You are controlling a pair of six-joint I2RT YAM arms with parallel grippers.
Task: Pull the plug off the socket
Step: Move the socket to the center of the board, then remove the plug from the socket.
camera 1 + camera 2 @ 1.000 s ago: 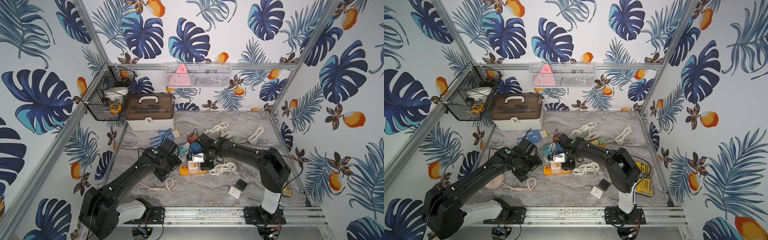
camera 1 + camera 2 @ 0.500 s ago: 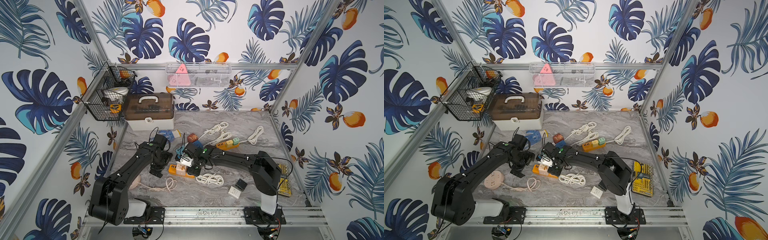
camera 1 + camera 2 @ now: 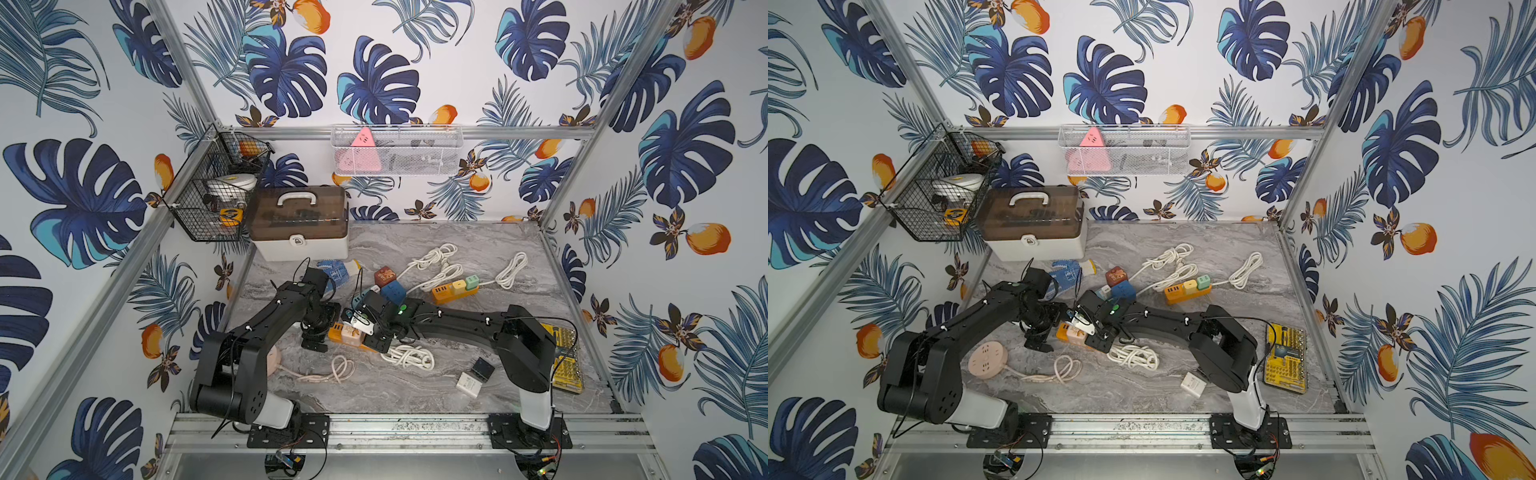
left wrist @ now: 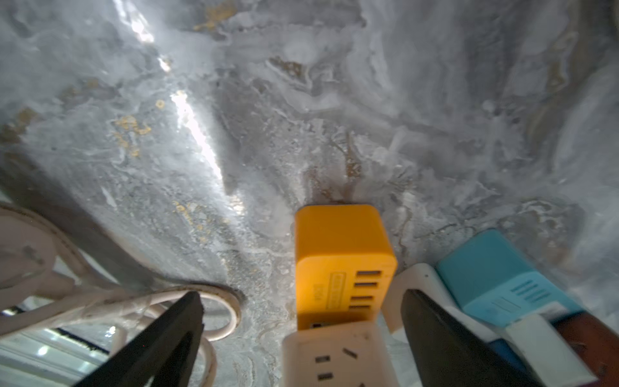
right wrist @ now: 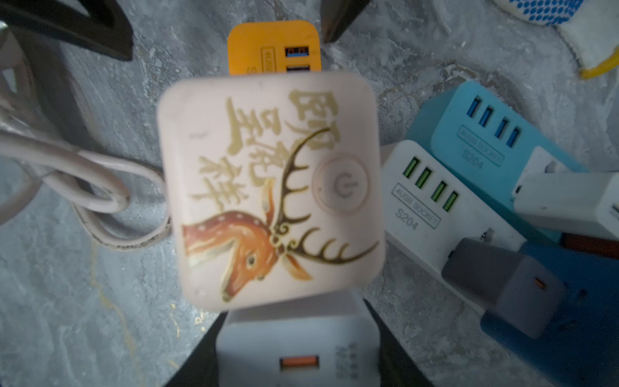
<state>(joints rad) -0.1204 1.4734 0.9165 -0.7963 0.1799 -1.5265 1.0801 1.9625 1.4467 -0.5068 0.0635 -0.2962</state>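
A cream cube socket (image 5: 271,191) with a deer print sits on the end of an orange power strip (image 5: 273,47). A white charger plug (image 5: 298,348) with an orange port stands in the strip beside the cube. My right gripper (image 5: 298,365) is shut on this plug, seen in both top views (image 3: 360,325) (image 3: 1082,325). My left gripper (image 4: 301,295) is open, one finger on each side of the orange strip's (image 4: 341,254) end, touching nothing I can see. In a top view the left gripper (image 3: 320,328) is just left of the cube (image 3: 351,334).
Blue (image 5: 482,134) and white (image 5: 432,201) USB blocks and a grey adapter (image 5: 502,288) crowd beside the cube. A white cable coil (image 3: 409,357) lies in front, a pink round socket (image 3: 272,359) near left. A second orange strip (image 3: 455,291), toolbox (image 3: 301,222) and yellow bit set (image 3: 567,361) lie around.
My right gripper has dragged the plug, cube and orange strip leftward across the table. My left arm has come down, its open gripper now at the strip's end.
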